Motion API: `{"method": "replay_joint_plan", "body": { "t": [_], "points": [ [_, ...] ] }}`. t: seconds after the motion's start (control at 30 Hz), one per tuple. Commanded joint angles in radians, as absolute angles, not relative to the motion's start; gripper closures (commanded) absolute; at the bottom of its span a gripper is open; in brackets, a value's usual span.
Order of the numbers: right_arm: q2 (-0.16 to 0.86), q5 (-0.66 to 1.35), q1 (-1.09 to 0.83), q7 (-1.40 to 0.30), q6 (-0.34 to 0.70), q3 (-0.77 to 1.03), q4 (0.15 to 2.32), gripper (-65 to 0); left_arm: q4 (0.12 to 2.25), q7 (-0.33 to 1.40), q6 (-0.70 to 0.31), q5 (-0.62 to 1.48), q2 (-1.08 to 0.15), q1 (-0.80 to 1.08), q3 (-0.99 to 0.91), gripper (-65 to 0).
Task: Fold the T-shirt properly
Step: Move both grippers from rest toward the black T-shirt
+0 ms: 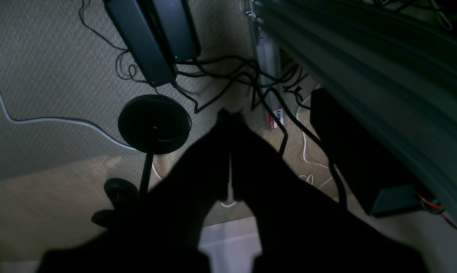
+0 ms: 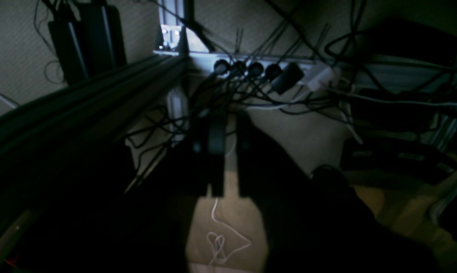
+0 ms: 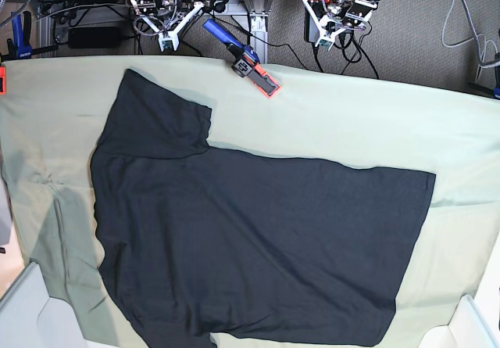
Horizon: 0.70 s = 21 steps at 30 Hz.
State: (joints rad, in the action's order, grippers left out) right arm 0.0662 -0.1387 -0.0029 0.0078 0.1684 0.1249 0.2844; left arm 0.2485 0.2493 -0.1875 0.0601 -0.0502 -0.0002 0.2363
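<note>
The black T-shirt (image 3: 258, 238) lies spread flat on the pale green cloth (image 3: 351, 121), one sleeve (image 3: 160, 113) toward the cloth's far edge, hem at its right side. Both arms are parked beyond that far edge, clear of the garment. The left gripper (image 1: 230, 117) has its jaws pressed together on nothing; the right gripper (image 2: 228, 125) is nearly closed, likewise empty. No fold appears made yet; the next move likely calls for reaching in to pinch a sleeve or edge.

I'm working in a robotics lab: a cloth-covered table (image 3: 469, 121), tangled cables (image 1: 228, 72), a power strip (image 2: 274, 70), carpeted floor (image 1: 43, 76).
</note>
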Motion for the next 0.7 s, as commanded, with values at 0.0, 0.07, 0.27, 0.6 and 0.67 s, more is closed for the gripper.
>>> {"method": "replay_joint_plan", "body": {
  "t": [0.0,0.07,0.27,0.6,0.67],
  "points": [
    [0.07,-0.138,-0.001,0.019,0.157,0.128,0.291,-4.5,0.256,0.23,-0.199,0.059,-0.053,-0.004,0.238,0.0],
    [0.07,-0.138,-0.001,0.019,0.157,0.128,0.291,-4.5,0.256,0.207,-0.199,0.058,-0.053,-0.002,0.238,0.0],
    [0.07,-0.138,-0.001,0.023,0.157,0.128,0.293,-4.5,0.256,0.19,-0.199,0.058,-0.053,0.003,0.238,0.0],
    [0.081,-0.138,-0.039,0.022,0.157,0.128,0.325,-4.5,0.257,0.19,-0.207,0.058,-0.053,0.035,0.238,0.0],
    [0.087,-0.138,-0.062,0.022,0.157,0.128,0.354,-4.5,0.268,0.186,-0.207,0.058,-0.053,0.052,0.238,0.0]
  ]
}}
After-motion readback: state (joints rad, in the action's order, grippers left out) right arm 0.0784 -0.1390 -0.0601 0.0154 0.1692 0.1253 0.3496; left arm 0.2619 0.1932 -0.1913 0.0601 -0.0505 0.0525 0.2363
